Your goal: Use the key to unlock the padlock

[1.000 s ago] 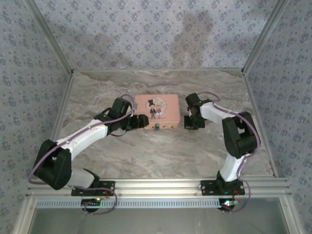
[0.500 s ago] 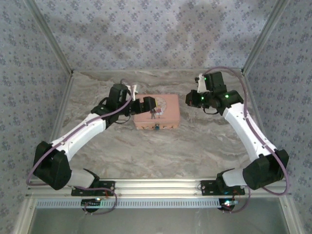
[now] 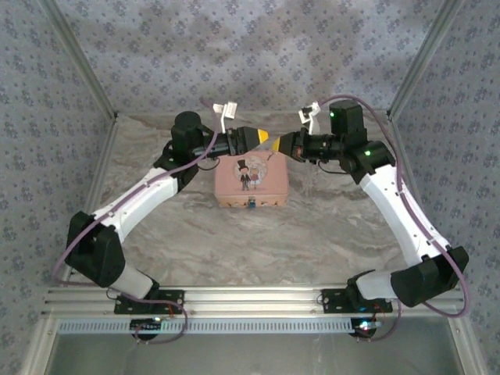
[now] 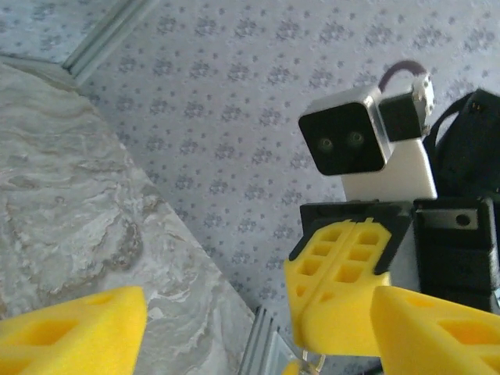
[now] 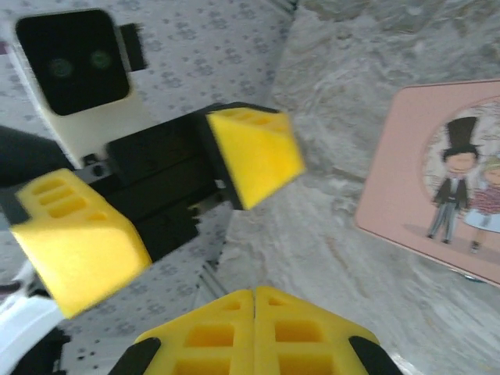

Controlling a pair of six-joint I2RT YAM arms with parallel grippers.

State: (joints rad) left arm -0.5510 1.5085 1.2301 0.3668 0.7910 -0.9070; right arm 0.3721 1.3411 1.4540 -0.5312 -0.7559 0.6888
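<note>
1. My left gripper [image 5: 168,195] holds its yellow pads wide apart.
2. My right gripper [image 4: 337,293] faces it tip to tip, pads pressed together (whether they pinch anything, I cannot tell).
3. Both hang in the air near the pink tin's [image 3: 251,176] far edge.
4. The padlock [image 3: 252,205] sits at the middle of the tin's near wall, well apart from both.

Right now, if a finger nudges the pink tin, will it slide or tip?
Probably slides: the tin lies flat and low on the smooth table. It looks rigid, so it shouldn't flex. The padlock at its front edge may swing loosely.
</note>
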